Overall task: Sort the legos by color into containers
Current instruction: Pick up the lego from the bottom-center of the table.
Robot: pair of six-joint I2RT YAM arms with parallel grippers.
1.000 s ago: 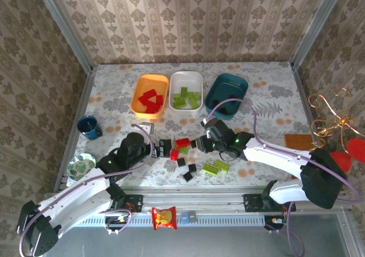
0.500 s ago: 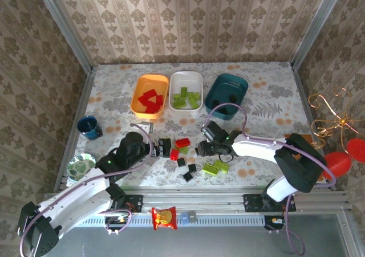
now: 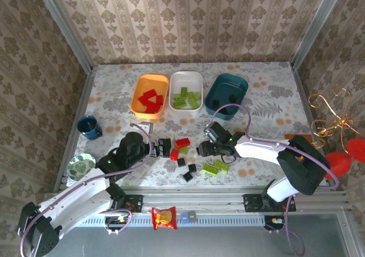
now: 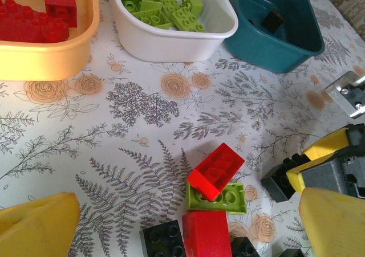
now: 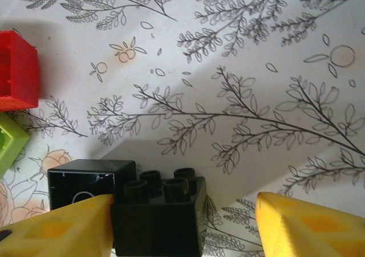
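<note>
Yellow-fingered, the right gripper (image 5: 183, 208) stands partly open around a black lego (image 5: 162, 223). In the right wrist view the finger at left touches the brick's side and the other finger is clear of it, so nothing is clamped. That brick sits flat with its studs up, squarish, with no clear long axis.

The left gripper (image 4: 185, 223) is spread wide and holds nothing, above the loose legos (image 3: 182, 151) at the table's near middle. Among them a red brick (image 4: 215, 163) lies tilted on a lime brick (image 4: 219, 197), its long axis running diagonally.

Farther back stand the orange tray (image 3: 151, 82) with red pieces, the white tray (image 3: 186, 79) with lime ones, and the teal tray (image 3: 228, 89). A fern-and-flower cloth covers the table (image 3: 114, 80), and damask wallpaper (image 3: 188, 23) lines the walls.
</note>
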